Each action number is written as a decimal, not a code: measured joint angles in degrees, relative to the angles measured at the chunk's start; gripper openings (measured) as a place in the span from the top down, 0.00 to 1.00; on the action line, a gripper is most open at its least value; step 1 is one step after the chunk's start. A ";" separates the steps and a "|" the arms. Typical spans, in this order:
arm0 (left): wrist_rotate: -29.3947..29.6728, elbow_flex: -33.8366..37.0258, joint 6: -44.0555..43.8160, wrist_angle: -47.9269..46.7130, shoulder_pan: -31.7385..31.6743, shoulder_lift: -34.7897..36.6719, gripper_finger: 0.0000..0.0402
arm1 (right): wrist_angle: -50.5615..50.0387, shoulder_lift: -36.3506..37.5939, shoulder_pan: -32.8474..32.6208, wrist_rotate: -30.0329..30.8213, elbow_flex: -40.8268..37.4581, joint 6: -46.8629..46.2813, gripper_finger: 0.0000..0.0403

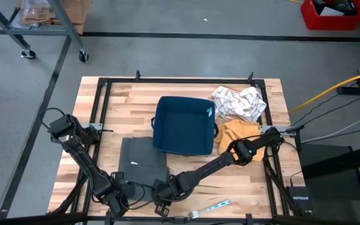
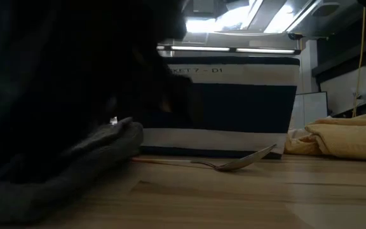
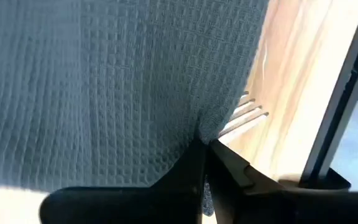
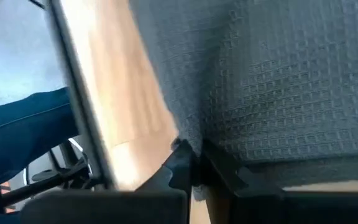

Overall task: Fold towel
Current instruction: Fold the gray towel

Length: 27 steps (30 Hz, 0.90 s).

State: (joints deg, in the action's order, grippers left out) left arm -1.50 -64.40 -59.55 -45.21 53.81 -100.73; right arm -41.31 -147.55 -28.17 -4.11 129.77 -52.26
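From overhead I see the grey towel (image 1: 144, 161) lying flat on the table (image 1: 255, 187), toward its near edge, just in front of the blue bin (image 1: 184, 125). Both arms reach down to the towel's near edge, but there their dark links crowd together and I can't pick out the fingertips from above. The left tool (image 3: 205, 144) shows better in its wrist view: its fingers are pressed together on a pinched corner of the waffle weave. The right tool (image 4: 191, 149) looks the same in its own wrist view, fingers closed on a fold at the towel's other near corner, with the table edge and frame rail just beside it. The low view is mostly blocked by a dark arm close to the lens; I only make out a lump of towel, a spoon (image 2: 237, 162) lying on the wood, and the bin behind it. A fork (image 1: 210, 209) lies near the front edge, right of the arms. A yellow cloth (image 1: 236, 134) and a patterned cloth (image 1: 239, 102) sit bunched beside the bin, the yellow one partly covered by the right arm.
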 joint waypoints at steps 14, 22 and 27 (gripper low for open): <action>-0.44 -9.89 -0.31 -2.72 2.65 0.13 1.00 | -2.35 2.56 -3.72 -0.61 5.12 -1.90 0.98; -0.59 -15.14 -1.92 -2.69 4.01 0.22 1.00 | -1.94 4.62 -5.63 -1.01 5.14 -3.33 0.97; -0.43 -17.36 -1.81 -4.78 4.36 0.26 1.00 | -2.62 7.12 -5.74 4.53 5.19 -2.70 0.99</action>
State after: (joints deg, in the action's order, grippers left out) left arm -1.93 -81.77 -61.35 -49.98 58.17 -100.47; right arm -43.92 -140.42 -33.91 0.41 134.96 -54.96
